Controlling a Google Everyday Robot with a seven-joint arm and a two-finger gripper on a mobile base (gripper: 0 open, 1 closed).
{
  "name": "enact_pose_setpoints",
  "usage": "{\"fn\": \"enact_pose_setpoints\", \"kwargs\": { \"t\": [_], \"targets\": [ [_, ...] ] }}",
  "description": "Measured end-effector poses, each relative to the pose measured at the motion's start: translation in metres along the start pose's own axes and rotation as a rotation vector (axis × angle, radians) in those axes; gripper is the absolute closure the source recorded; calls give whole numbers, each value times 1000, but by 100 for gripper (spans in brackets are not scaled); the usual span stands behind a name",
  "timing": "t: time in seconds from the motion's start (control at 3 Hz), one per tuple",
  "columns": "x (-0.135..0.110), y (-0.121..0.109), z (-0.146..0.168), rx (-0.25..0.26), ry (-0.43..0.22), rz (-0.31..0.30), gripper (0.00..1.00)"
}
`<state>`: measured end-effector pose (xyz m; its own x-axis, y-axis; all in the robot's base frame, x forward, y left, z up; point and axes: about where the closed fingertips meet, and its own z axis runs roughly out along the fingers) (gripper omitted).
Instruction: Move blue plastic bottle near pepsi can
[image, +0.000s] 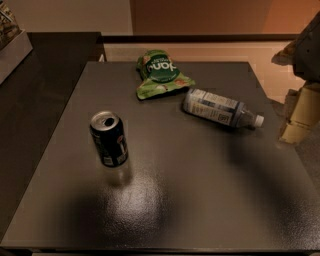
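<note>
Where the table (200, 200) meets the right edge of the camera view, the gripper (299, 120) is seen, partly cut off; whether it is wide or narrow cannot be told. Near its left, the blue plastic bottle (217, 108) is laid flat, cap toward it. Farther left, well apart, the pepsi can (109, 138) is stood upright.

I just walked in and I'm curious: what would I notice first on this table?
The dark pepsi can stands upright left of centre. The blue plastic bottle lies on its side further back right, beside a green snack bag. The gripper hangs past the table's right edge.
</note>
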<state>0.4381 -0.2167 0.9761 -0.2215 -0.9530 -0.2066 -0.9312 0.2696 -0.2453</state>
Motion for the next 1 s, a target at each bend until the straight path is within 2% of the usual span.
{"fn": "enact_pose_setpoints", "kwargs": {
  "t": [0.33,1.0],
  "targets": [
    [0,0,0,0,0,0,0],
    [-15,-29,19,-22,-40,23,0]
  ]
}}
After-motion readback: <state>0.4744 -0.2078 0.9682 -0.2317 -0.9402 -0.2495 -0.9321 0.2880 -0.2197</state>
